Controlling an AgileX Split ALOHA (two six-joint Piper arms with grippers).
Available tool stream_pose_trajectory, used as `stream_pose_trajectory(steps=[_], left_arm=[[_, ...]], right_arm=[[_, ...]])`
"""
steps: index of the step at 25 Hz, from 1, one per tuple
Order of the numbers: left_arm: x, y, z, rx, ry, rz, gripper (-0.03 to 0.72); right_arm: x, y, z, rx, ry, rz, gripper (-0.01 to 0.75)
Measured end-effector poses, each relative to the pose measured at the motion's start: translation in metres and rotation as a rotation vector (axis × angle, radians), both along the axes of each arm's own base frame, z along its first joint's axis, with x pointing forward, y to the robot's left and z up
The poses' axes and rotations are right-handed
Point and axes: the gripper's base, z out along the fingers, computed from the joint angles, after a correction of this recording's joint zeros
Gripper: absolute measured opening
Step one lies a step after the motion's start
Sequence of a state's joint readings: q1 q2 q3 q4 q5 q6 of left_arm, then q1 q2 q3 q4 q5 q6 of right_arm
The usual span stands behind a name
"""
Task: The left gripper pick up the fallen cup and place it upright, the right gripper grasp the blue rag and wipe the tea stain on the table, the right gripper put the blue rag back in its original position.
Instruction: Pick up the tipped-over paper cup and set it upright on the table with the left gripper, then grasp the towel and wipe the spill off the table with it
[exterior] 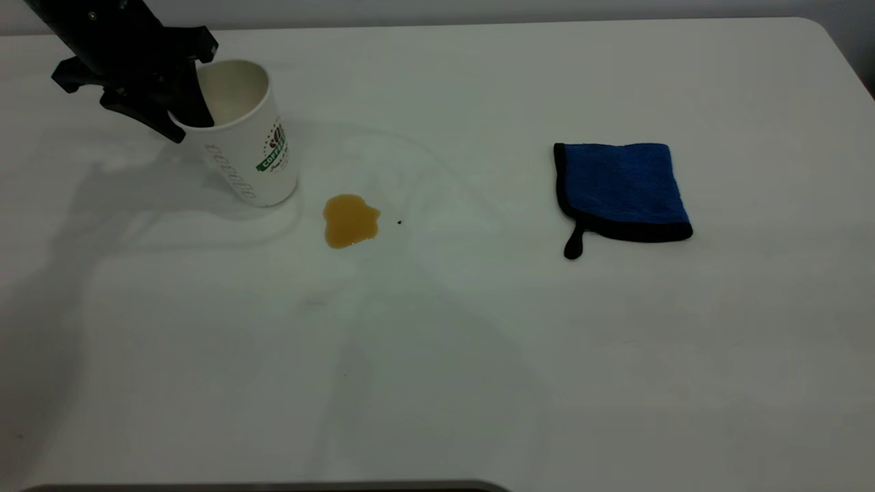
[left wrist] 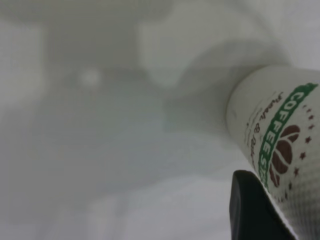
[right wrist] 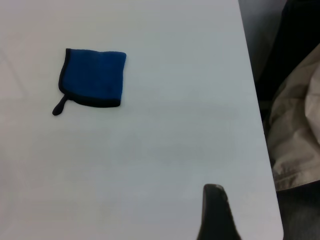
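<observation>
1. Your left gripper (exterior: 183, 116) is opening around the fallen cup's rim, one finger inside the mouth and one outside; the cup leans tilted, its base on the table (exterior: 437, 355) at the far left
2. The tea stain (exterior: 350, 220) lies just beside the cup's base, with a tiny black speck (exterior: 399, 221) near it
3. The blue rag (exterior: 622, 190) lies flat well to the right, nothing on it
4. Only one finger of your right gripper (right wrist: 216, 212) shows, over the table edge; you cannot tell whether it is open or closed
5. The cup is dimpled white paper with a green logo; the rag is plush, black-edged, with a small loop
</observation>
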State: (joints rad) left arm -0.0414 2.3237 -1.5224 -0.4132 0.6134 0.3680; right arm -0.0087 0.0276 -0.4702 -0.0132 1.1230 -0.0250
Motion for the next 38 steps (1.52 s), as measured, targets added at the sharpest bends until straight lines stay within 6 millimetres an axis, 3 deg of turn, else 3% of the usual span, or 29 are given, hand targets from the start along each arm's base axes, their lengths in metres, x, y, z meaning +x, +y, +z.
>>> stream_pose_trajectory(steps=[14,24,33,35,38], left_arm=[[0.003,0.001,0.0,0.001,-0.021,0.054,0.319],[0.001,0.0,0.009,-0.007,-0.012,0.044,0.475],[-0.002,-0.002,0.058,-0.026,-0.066,0.025,0.483],[-0.007,-0.003,0.076,-0.038,-0.057,0.005,0.483],[-0.023,-0.005,0.123,-0.061,-0.059,-0.04,0.483]], right_arm=[[0.0,0.0,0.0,0.0,0.0,0.0,0.532],[0.0,0.0,0.0,0.0,0.0,0.0,0.532],[0.0,0.0,0.0,0.0,0.0,0.0,0.532],[0.0,0.0,0.0,0.0,0.0,0.0,0.532],[0.0,0.0,0.0,0.0,0.0,0.0,0.532]])
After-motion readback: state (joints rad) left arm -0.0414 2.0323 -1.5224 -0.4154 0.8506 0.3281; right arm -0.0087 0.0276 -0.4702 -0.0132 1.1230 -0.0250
